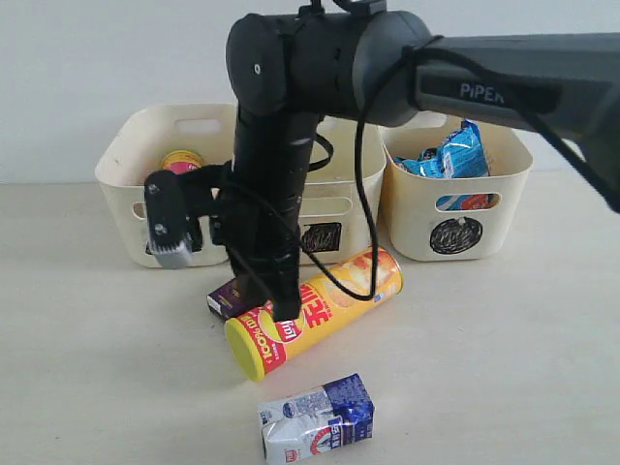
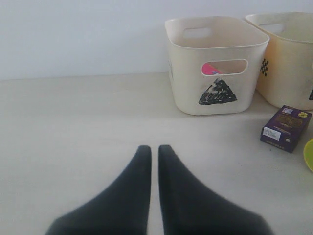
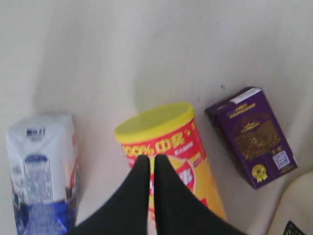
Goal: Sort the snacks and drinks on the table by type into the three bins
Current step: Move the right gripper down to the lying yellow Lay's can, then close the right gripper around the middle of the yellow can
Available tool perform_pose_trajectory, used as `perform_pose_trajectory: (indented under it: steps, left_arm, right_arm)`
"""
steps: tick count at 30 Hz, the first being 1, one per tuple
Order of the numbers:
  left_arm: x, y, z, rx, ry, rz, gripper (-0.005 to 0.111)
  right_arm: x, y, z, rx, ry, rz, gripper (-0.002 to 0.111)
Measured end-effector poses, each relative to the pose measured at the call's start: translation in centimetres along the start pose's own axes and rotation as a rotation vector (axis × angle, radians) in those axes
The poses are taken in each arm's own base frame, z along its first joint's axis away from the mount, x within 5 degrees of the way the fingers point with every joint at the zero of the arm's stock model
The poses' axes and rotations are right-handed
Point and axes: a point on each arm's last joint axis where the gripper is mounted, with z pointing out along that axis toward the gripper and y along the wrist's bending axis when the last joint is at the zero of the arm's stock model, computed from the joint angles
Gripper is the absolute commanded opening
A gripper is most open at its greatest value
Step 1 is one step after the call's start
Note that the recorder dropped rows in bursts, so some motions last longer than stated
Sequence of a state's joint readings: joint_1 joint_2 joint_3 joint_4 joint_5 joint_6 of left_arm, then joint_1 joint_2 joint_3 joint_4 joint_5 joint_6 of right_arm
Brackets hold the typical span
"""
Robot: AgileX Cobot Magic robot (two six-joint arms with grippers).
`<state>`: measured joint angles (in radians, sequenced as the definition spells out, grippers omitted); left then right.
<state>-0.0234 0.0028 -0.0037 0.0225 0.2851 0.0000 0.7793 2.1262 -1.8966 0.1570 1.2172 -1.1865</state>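
- Right wrist view: right gripper (image 3: 149, 160), pressed together, hangs over the lying yellow Lay's tube (image 3: 168, 139), likely lining up a pick.
- Left gripper (image 2: 152, 149), together and empty, sits clear.

Plain pale wall (image 1: 77, 58) behind a bare cream tabletop (image 1: 504, 368), soft even light.

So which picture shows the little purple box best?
The right wrist view. The purple box lies whole there, with its gold print and square code showing. The left wrist view shows the box whole but smaller. In the exterior view only one end peeks out beside the yellow tube.
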Motion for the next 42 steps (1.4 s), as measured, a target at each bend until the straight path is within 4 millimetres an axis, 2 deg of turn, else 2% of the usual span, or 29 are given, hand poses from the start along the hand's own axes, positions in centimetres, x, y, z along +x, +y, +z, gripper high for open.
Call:
perform_pose_trajectory:
  steps: [4, 9, 13, 17, 19, 25, 35, 42]
  left_arm:
    - [0.0, 0.0, 0.0, 0.000, 0.000, 0.000, 0.004]
    - [0.0, 0.0, 0.0, 0.000, 0.000, 0.000, 0.004]
    - [0.0, 0.0, 0.0, 0.000, 0.000, 0.000, 0.004]
    - [0.0, 0.0, 0.0, 0.000, 0.000, 0.000, 0.004]
    - [0.0, 0.0, 0.0, 0.000, 0.000, 0.000, 0.004]
    - [0.0, 0.0, 0.0, 0.000, 0.000, 0.000, 0.004]
    - [0.0, 0.0, 0.0, 0.000, 0.000, 0.000, 0.004]
    - [0.0, 0.0, 0.0, 0.000, 0.000, 0.000, 0.004]
  right_arm:
    - [1.6, 0.5, 0.6, -0.009, 0.118, -0.118, 0.000]
    - [3.8, -0.1, 0.7, -0.018, 0.147, -0.139, 0.004]
    - [5.4, -0.8, 0.5, -0.014, 0.159, -0.128, 0.031]
    - [6.1, -1.0, 0.4, -0.014, 0.163, -0.141, 0.072]
    - [6.0, -1.0, 0.4, -0.017, 0.154, -0.143, 0.081]
    - [5.6, -0.9, 1.1, -0.014, 0.097, -0.140, 0.081]
    - [6.0, -1.3, 3.9, -0.037, 0.103, -0.158, 0.081]
    - [6.4, -2.1, 5.1, 0.016, 0.134, -0.181, 0.081]
